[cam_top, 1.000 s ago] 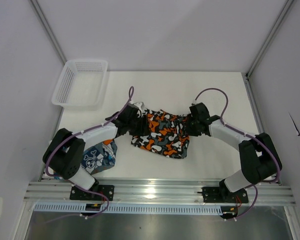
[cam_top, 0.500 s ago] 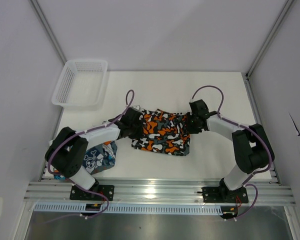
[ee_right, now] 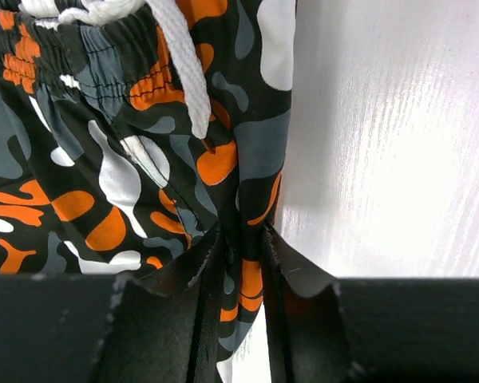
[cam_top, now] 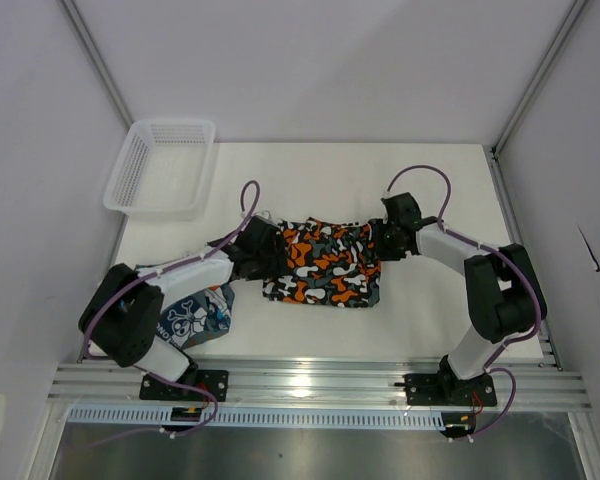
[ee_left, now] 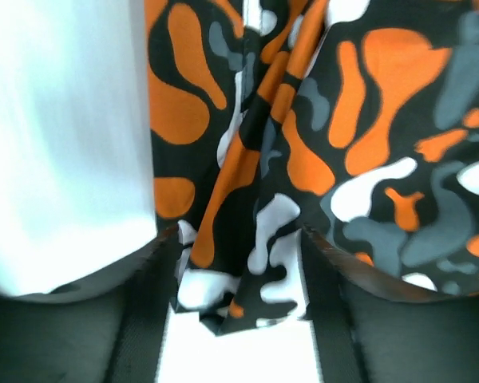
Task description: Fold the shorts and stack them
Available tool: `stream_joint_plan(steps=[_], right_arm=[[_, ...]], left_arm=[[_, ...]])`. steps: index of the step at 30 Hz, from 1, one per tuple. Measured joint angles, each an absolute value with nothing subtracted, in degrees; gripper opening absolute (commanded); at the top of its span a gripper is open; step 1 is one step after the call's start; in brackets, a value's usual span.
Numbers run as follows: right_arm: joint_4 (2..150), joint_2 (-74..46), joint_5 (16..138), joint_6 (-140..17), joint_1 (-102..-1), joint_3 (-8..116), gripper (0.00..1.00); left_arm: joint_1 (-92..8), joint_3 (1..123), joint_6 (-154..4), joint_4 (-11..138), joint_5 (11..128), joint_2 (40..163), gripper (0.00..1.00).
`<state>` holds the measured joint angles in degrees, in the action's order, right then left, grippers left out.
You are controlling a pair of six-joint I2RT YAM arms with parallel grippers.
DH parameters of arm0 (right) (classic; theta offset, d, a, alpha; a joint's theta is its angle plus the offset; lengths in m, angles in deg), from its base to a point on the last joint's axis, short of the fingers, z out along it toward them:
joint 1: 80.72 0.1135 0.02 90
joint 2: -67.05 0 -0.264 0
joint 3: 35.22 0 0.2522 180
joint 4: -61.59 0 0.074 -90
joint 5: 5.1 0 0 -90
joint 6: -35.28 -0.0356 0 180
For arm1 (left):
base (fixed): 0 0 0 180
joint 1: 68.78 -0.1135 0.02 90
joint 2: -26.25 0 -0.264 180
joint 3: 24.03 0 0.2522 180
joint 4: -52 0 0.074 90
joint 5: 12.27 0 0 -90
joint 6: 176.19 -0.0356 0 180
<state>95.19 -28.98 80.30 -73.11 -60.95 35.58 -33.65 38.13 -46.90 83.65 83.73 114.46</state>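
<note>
Lying flat mid-table (cam_top: 430, 190), the camo shorts (cam_top: 325, 262) stretch betw. the two grippers. The R gripper (cam_top: 382, 240) sits at the pair's right edge, jaws nearly together and pinching a fold of the camo cloth. Its wrist view shows fabric squeezed betw. the fingers (ee_right: 299, 311), w/ the white drawstring (ee_right: 184, 72) and gathered waistband just beyond. The L gripper (cam_top: 263, 250) is at the left edge, jaws spread. A loose fold lies in the gap, not clamped by its fingers (ee_left: 148, 319). The skull-print shorts (cam_top: 195, 318) lie bunched at near left, partly under the L arm, apart from the camo pair. The mesh basket (cam_top: 130, 170) sits at the far-left corner.
</note>
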Motion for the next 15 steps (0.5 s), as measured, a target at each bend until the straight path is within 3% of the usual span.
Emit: stream_joint_plan(steps=[5,6,7,8,15], right_arm=[[95.6,-28.98,80.26,-72.56,-61.17,36.35,0.32],[95.6,-28.98,80.26,-72.43,-61.3,36.46,0.38],[95.63,-28.95,80.28,-72.37,-61.47,36.48,0.57],[95.8,-28.93,80.3,-72.43,-61.65,36.48,0.65],[98.45,-24.52,81.02,-72.1,-62.15,36.48,0.82]], left_arm=[[-34.0,38.11,-47.27,85.71,84.32,106.5,0.75],[-34.17,38.26,-47.3,86.28,84.34,105.02,0.75],[-34.57,38.5,-47.38,86.74,84.47,103.81,0.75],[-35.05,38.87,-47.49,87.17,84.6,103.0,0.75],[-37.58,39.49,-47.69,89.07,85.57,101.43,0.75]])
